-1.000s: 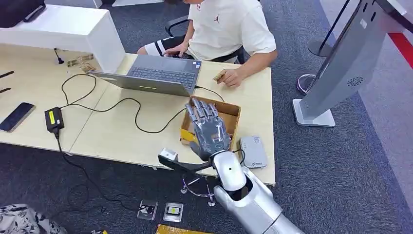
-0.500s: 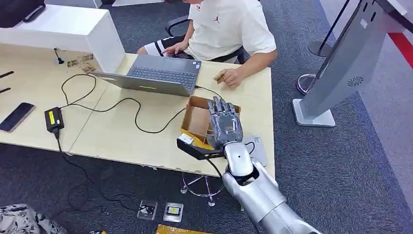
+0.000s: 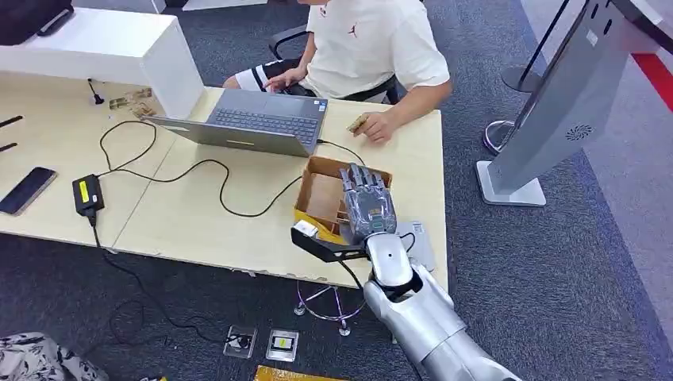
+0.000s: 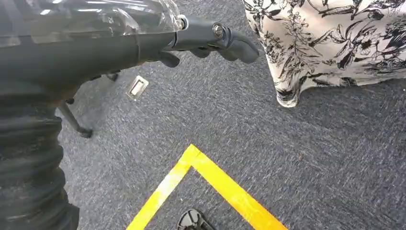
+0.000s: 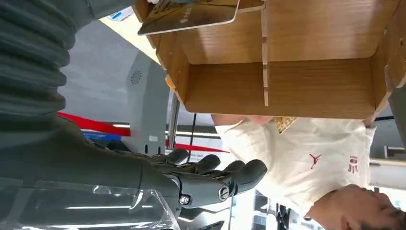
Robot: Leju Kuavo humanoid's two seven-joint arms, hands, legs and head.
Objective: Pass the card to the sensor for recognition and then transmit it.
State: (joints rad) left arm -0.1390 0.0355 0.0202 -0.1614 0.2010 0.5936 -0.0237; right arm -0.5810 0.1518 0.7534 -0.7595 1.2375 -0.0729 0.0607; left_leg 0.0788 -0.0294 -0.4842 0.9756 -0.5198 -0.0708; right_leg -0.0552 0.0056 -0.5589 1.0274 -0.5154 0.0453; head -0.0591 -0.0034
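Over the table edge: the right hand (image 3: 367, 208) is held above the open cardboard box (image 3: 321, 196), fingers extended and slightly apart, nothing gripped.
Right hand, wrist view: the fingers (image 5: 225, 178) are seen stretched out side by side, clear of the box (image 5: 287, 86).
Card: a gold card (image 5: 191, 15) is seen at the box's edge in the right wrist view; whether it lies in or on the box cannot be told.
Sensor: a grey reader (image 3: 419, 242) lies flat on the table (image 3: 198, 214), just beside the box, partly covered by the right forearm.
Left hand: the left hand (image 4: 210, 40) hangs over grey carpet, fingers loosely curled, nothing held.
Person: a second card (image 3: 359, 123) is held at the person's hand (image 3: 381, 127) beside the laptop (image 3: 254, 121).
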